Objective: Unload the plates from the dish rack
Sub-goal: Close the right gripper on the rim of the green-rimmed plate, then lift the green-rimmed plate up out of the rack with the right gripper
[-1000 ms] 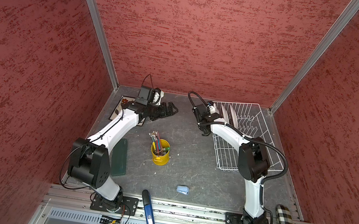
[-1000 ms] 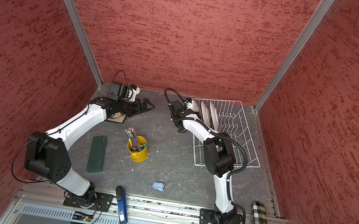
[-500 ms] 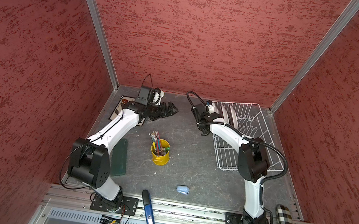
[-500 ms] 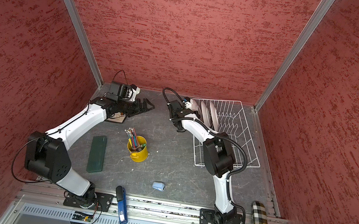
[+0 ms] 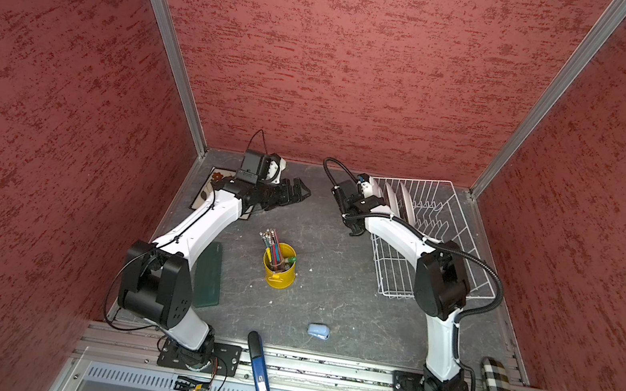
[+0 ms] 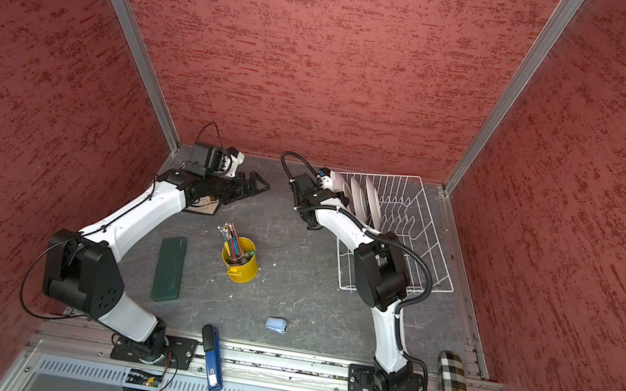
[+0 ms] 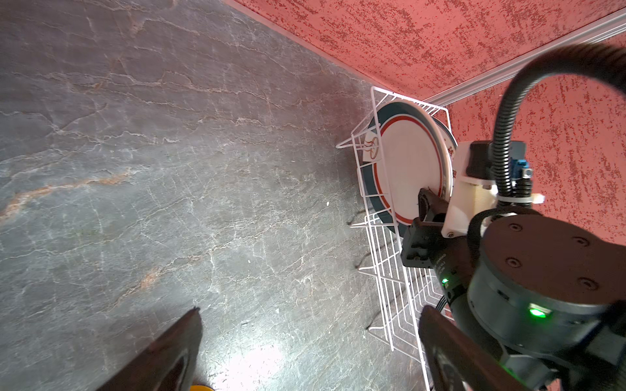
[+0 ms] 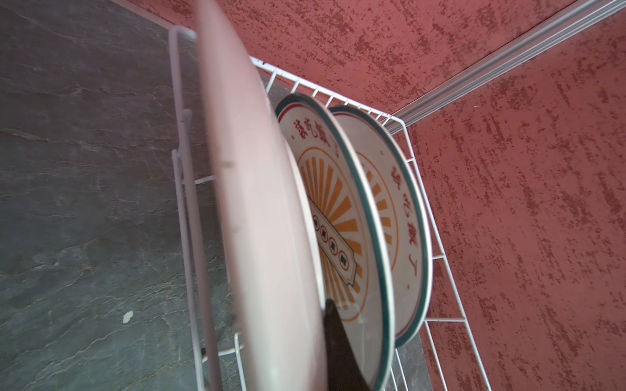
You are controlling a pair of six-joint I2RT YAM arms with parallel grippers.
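Now right claw [image 7: 429,200] clenched on end plate [image 8: 264,203] rim in dish rack [image 5: 445,225]; left claw [image 5: 297,192] gaping.

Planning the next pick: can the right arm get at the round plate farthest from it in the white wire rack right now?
Probably not: the right gripper is shut on the nearest round white plate, and the middle plate stands between it and the farthest plate in the white wire rack.

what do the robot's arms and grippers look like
The left arm and right arm have white shells and black joint housings. A thick ribbed black hose runs along the right one, a thin black cable along the left. The left gripper and right gripper are black; a green light glows on the right wrist.
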